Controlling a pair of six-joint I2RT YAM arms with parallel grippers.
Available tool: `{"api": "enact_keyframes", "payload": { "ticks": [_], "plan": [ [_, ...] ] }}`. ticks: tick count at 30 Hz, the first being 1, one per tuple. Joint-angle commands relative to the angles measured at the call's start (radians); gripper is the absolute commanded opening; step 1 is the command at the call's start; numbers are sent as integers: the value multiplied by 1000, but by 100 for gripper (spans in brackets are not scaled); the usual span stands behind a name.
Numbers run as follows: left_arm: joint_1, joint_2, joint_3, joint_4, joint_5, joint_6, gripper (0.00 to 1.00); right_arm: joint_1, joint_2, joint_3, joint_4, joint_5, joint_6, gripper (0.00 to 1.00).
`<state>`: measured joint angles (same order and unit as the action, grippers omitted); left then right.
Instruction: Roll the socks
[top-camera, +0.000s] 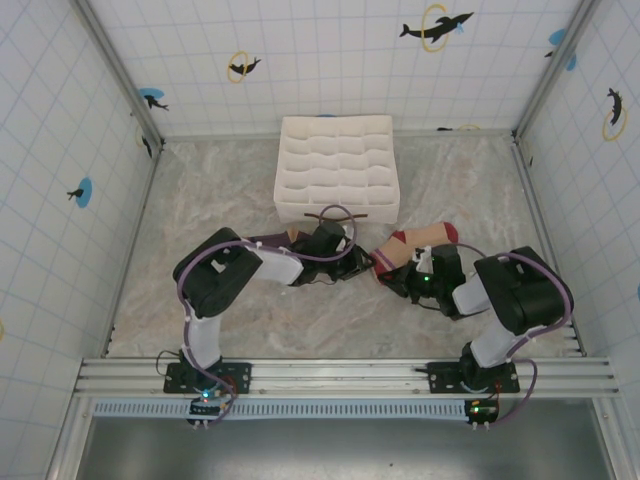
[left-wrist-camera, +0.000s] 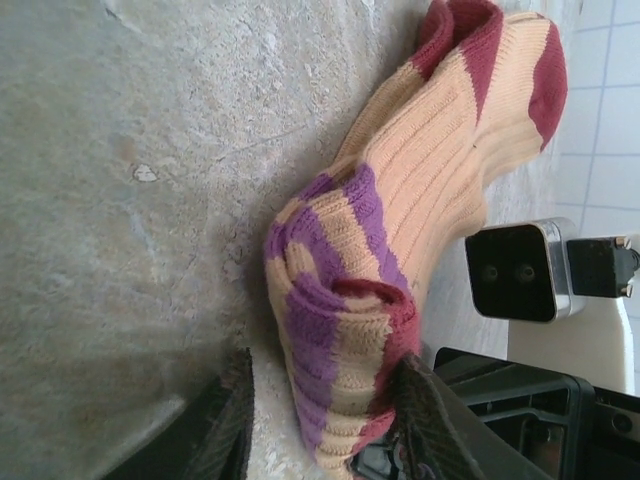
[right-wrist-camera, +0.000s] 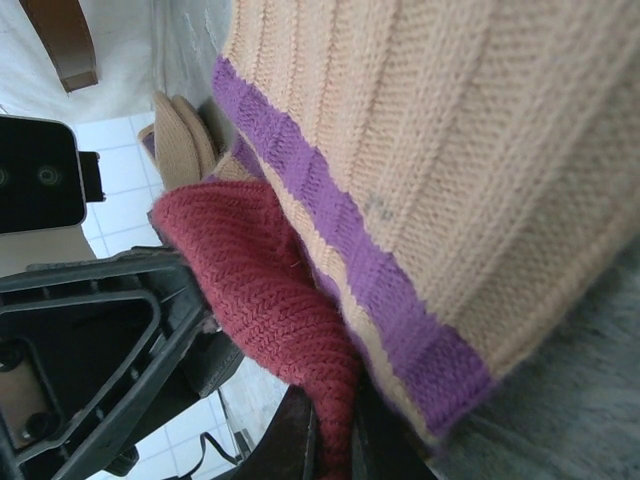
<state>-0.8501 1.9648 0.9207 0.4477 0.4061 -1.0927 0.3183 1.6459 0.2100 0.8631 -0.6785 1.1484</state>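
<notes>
Expect the beige sock (left-wrist-camera: 430, 190) to handle as light, limp knit. It will likely sag, stretch and unroll the moment you ease off, though the ribbing should give your pads a fair bite. Take it at the thick, bunched cuff end rather than along the thin single layer. Your right gripper (right-wrist-camera: 335, 435) is pressed together on a fold of the dark red cuff. Your left gripper (left-wrist-camera: 322, 365) stands spread astride that same bunched end, one finger against the knit and the other just clear of it. The sock is ribbed beige with purple bands and a dark red toe, heel and cuff. In the top view it lies right of centre on the table (top-camera: 200, 200), just below the lower right corner of the white organiser box (top-camera: 337, 168), its cuff end between the two grippers.
</notes>
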Motion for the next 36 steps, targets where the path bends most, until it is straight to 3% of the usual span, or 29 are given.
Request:
{"api": "enact_keyframes", "payload": {
  "ticks": [1, 10, 12, 16, 20, 25, 30, 36],
  "plan": [
    [-6, 47, 16, -15, -19, -22, 37, -6, 28, 8, -30, 25, 11, 0],
    [-5, 65, 39, -57, -53, -34, 10, -7, 24, 4, 65, 2, 24, 2],
    [-3, 66, 47, -82, -44, -24, 2, -7, 5, 3, 45, 0, 3, 11],
    [9, 31, 47, -180, -44, 5, 0, 1, -116, 40, -149, 37, -138, 33],
    [32, -32, 24, -259, -21, 32, 0, 56, -291, 142, -528, 208, -397, 45],
    [43, -117, -27, -362, 3, 64, 0, 182, -426, 220, -741, 461, -646, 60],
    [54, -202, -118, -353, 49, 32, 0, 392, -452, 265, -822, 728, -846, 64],
    [57, -271, -160, -400, 39, 30, 0, 665, -414, 260, -746, 1006, -1053, 63]
  ]
}}
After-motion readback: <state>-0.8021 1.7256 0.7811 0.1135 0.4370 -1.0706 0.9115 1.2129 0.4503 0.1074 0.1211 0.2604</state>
